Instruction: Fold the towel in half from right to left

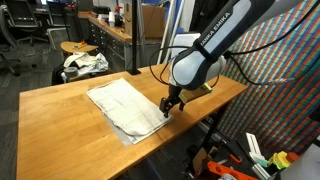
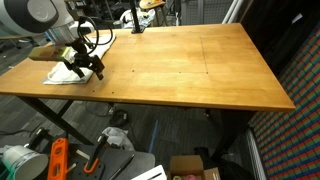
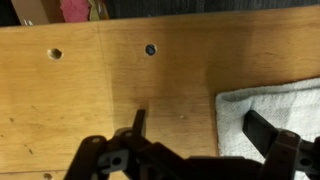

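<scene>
My claw (image 3: 195, 140) stands open, one finger over bare wood, one over the towel (image 3: 270, 105). The towel (image 1: 125, 105) lies flat near the worktop (image 1: 60, 110) edge. I should pinch only its corner.

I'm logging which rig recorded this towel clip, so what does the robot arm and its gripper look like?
The arm has white rounded link shells with dark grey joint sections and black FRANKA EMIKA lettering along one link. A thin black cable loops beside its wrist. The gripper is black; in the wrist view its fingers are flat, dark and angular on a black linkage frame.
</scene>
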